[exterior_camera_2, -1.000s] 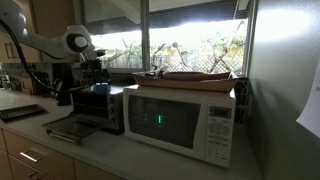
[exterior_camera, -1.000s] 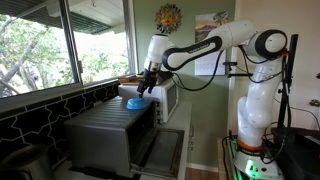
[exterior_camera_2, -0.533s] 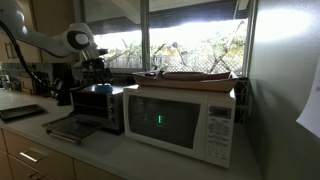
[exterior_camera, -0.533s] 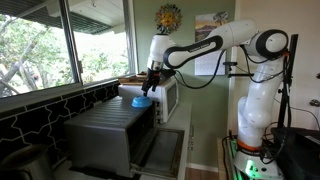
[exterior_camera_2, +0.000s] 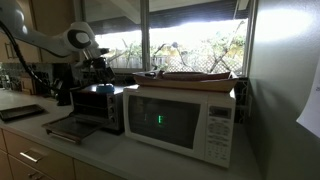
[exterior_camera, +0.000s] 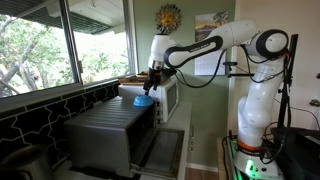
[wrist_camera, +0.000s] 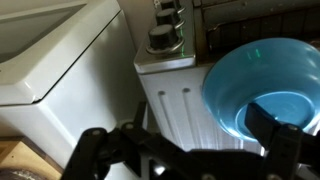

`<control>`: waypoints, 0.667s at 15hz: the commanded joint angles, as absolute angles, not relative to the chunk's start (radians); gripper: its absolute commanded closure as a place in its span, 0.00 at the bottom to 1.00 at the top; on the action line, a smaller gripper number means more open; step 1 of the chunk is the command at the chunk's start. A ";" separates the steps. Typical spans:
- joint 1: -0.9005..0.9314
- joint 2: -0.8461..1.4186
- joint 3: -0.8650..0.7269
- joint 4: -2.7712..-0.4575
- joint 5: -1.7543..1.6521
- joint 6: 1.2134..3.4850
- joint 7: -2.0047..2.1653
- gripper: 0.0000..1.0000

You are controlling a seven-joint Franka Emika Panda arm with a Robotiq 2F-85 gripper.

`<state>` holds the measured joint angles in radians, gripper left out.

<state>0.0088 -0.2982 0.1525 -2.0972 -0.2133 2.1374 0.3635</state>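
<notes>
A blue bowl sits on top of a silver toaster oven. In both exterior views my gripper hangs just over the bowl, pointing down. The wrist view shows the gripper open and straddling the bowl's rim. One dark finger is over the upside-down bowl, and the other finger is outside it over the oven's pale top. I cannot tell whether either finger touches the bowl.
A white microwave stands right beside the toaster oven, with flat trays on top. The oven's door hangs open at its front. Its knobs show in the wrist view. Windows run behind the counter.
Over the last second the gripper has shifted toward the microwave above the bowl. In the last half second the gripper and the bowl moved slightly that way. The jaws stayed open.
</notes>
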 commanded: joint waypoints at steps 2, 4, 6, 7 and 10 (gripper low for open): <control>0.033 -0.347 0.109 -2.126 -0.072 2.117 0.322 0.00; 0.036 -0.375 0.080 -2.148 0.031 2.117 0.302 0.00; 0.038 -0.414 0.046 -2.187 0.146 2.136 0.274 0.00; 0.040 -0.434 0.027 -2.209 0.205 2.151 0.252 0.00; 0.051 -0.488 -0.018 -2.292 0.380 2.170 0.198 0.00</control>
